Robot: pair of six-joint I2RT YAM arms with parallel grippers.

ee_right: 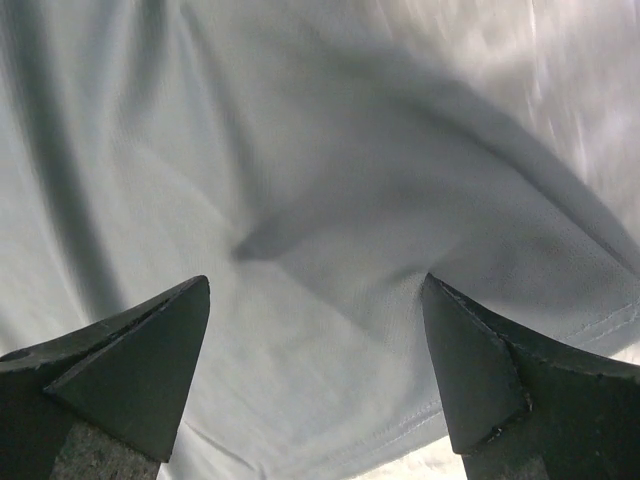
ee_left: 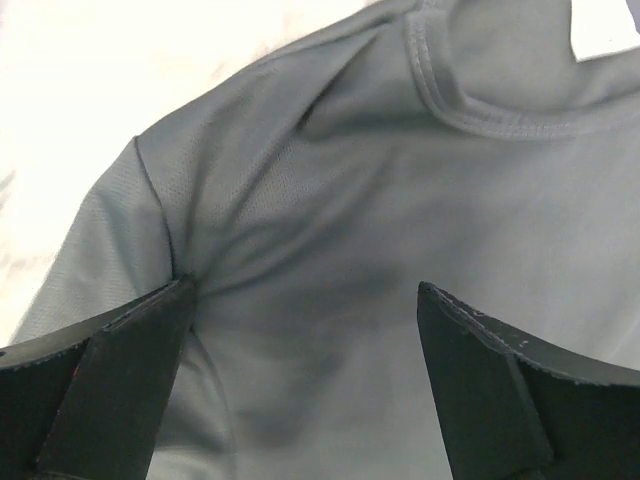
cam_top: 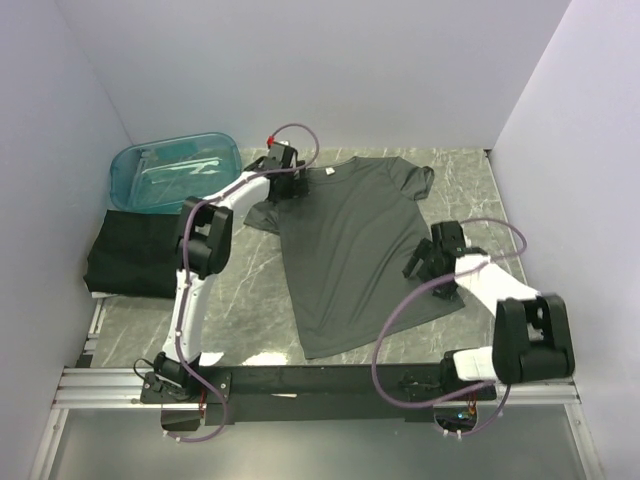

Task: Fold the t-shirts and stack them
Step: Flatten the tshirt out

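Note:
A dark grey t-shirt (cam_top: 350, 250) lies spread flat on the marble table, neck at the back, hem toward the arms. My left gripper (cam_top: 288, 186) is open just above its left shoulder beside the collar; in the left wrist view the fingers (ee_left: 120, 370) straddle the sleeve seam and the shirt (ee_left: 400, 200) shows its neckband. My right gripper (cam_top: 420, 262) is open over the shirt's right side edge; the right wrist view shows the shirt (ee_right: 330, 200) with its stitched edge between the fingers (ee_right: 480, 370). A dark pile of folded t-shirts (cam_top: 135, 252) lies at the left.
A translucent teal plastic tub (cam_top: 175, 170) stands at the back left, behind the dark pile. White walls close in the table on three sides. A metal rail (cam_top: 320, 385) with the arm bases runs along the near edge.

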